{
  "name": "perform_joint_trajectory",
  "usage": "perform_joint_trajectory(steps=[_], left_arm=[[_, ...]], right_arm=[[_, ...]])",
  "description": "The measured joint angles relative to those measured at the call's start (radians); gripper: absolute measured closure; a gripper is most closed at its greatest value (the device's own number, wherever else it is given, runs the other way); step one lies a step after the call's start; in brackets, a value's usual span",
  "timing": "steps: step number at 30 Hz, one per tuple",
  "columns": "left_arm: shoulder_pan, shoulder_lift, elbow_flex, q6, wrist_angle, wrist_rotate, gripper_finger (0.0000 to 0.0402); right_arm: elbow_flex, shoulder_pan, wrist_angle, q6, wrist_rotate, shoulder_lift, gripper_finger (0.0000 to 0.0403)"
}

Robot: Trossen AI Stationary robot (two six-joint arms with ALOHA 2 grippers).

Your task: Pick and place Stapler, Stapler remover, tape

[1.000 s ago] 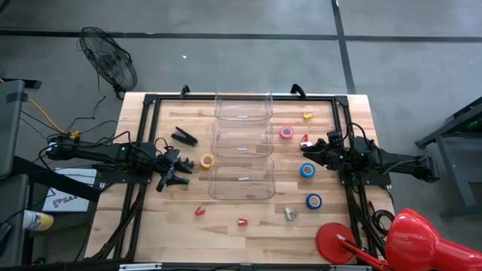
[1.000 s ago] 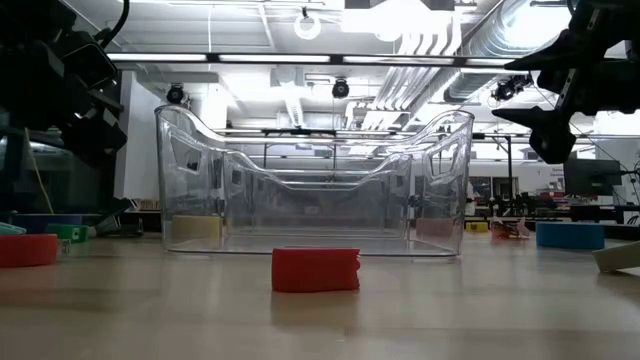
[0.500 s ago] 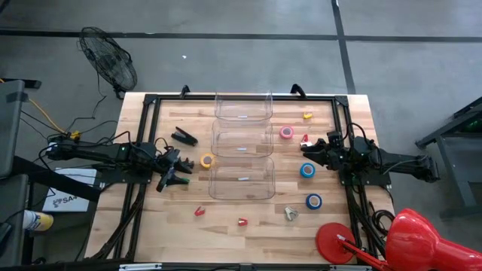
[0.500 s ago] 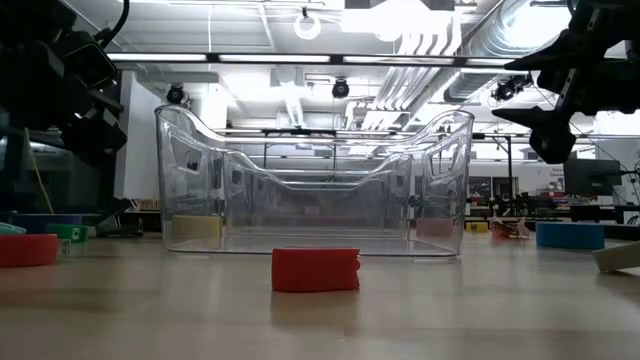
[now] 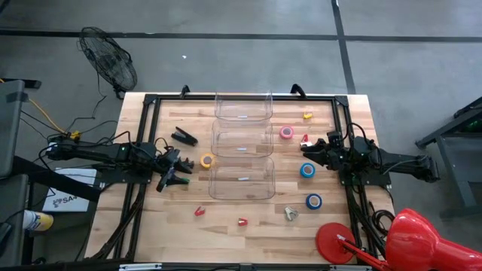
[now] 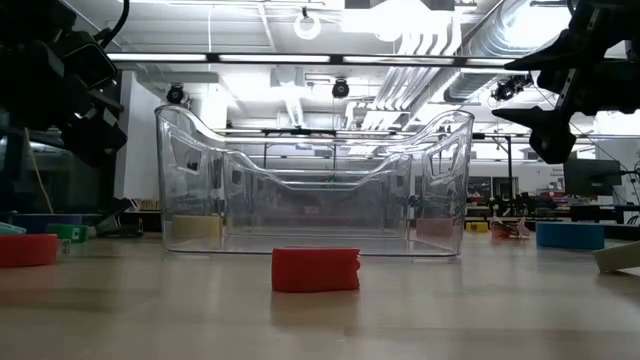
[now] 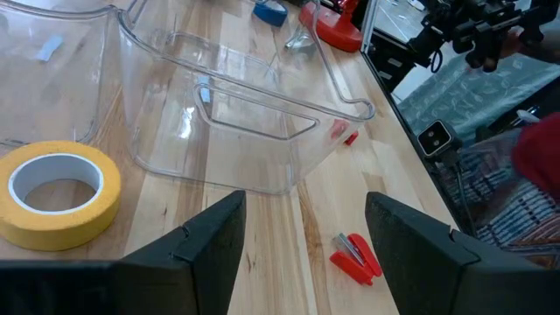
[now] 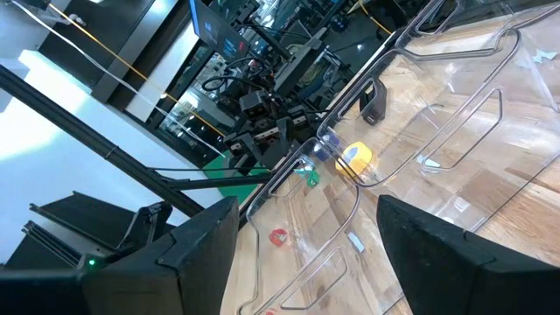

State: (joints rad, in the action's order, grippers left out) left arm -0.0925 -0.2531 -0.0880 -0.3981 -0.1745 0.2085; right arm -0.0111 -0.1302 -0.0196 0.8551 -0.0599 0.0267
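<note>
Left gripper (image 7: 302, 249) hangs with jaws spread, the yellow tape (image 7: 57, 192) lying just beside them, outside the gap. Right gripper (image 8: 306, 241) hovers open-jawed too. Closing now would shut on air.

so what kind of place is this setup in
Probably a robotics lab or workshop: a wooden table bolted with a black frame, exposed ducts and strip lights overhead, and a bare concrete floor with a floor fan standing beside the table.
</note>
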Motion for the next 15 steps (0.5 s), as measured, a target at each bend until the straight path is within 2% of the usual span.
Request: perform_joint_trajectory(steps=[5,9,15], left_arm=[[0.0,0.0,0.0,0.0,0.0,0.0,0.017],[0.0,0.0,0.0,0.0,0.0,0.0,0.017],[0.0,0.0,0.0,0.0,0.0,0.0,0.017]], right_arm=[[0.001,0.0,-0.005,0.011,-0.007,0.0,0.0139],[0.001,0.0,-0.006,0.09,-0.015,0.0,0.0139],[0.001,-0.013,-0.002,0.091,-0.023,0.0,0.0139]])
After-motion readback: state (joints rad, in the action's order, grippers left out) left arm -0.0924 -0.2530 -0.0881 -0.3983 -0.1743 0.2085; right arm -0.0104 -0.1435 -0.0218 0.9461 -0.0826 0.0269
